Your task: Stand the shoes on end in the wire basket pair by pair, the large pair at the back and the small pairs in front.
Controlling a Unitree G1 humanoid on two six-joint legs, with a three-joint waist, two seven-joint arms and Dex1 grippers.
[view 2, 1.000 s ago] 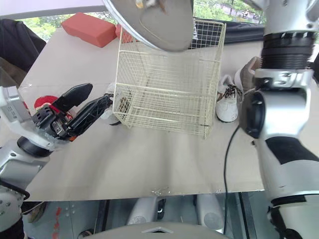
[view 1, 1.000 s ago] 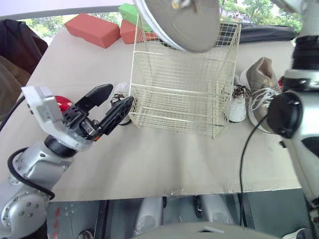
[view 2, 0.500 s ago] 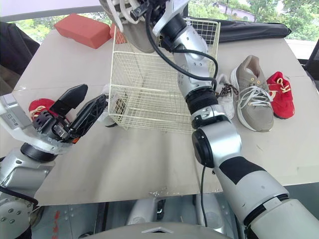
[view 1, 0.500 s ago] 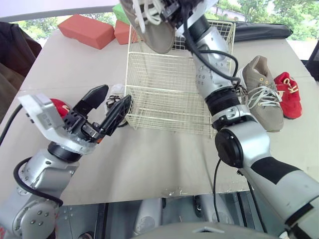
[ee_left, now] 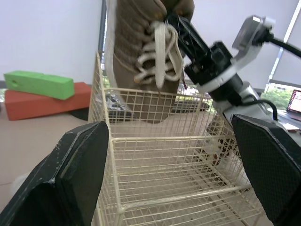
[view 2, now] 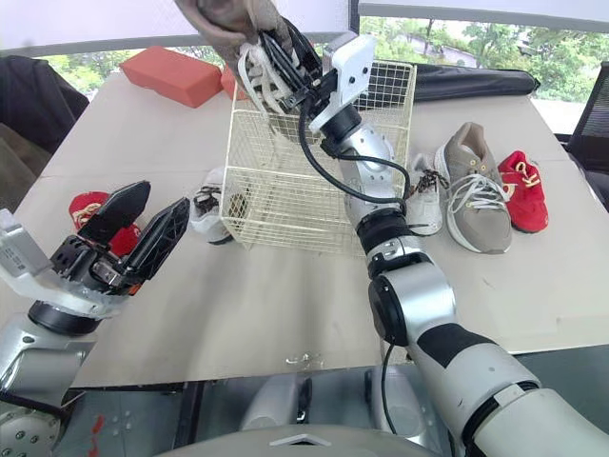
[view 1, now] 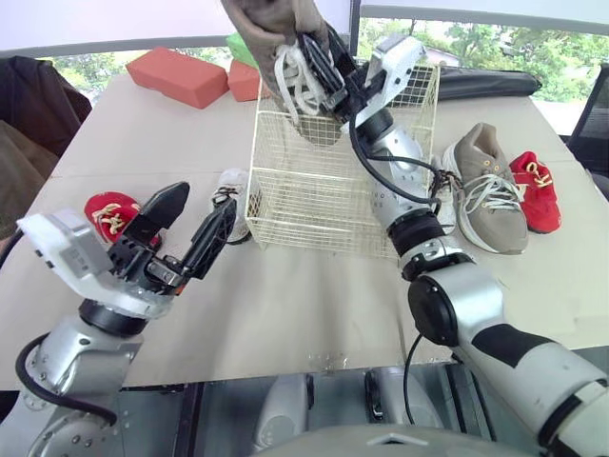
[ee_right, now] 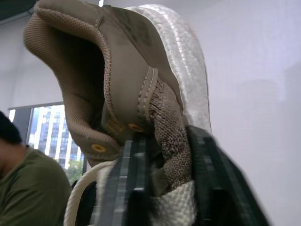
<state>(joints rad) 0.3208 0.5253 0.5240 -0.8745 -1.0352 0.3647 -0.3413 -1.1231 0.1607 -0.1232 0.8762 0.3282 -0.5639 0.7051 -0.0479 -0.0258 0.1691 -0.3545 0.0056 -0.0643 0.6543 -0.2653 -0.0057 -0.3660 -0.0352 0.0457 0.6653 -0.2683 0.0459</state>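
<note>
A cream wire basket stands mid-table. My right gripper is shut on a large tan shoe, held toe-down over the basket's back left corner, its toe at about rim height. Its mate lies on the table right of the basket, with a small red shoe beyond it and a small white shoe beside the basket. Left of the basket lie another small white shoe and a small red shoe. My left gripper hovers open, in front of the white shoe and apart from it.
Red blocks and a green block sit at the table's back left. A dark bag lies behind the basket, and dark clothing lies off the left edge. A person is in the background.
The camera has shifted. My right gripper has brought the tan shoe down from high above the basket and turned it toe-down at the rim. The left gripper stays open, a little further from the basket.
</note>
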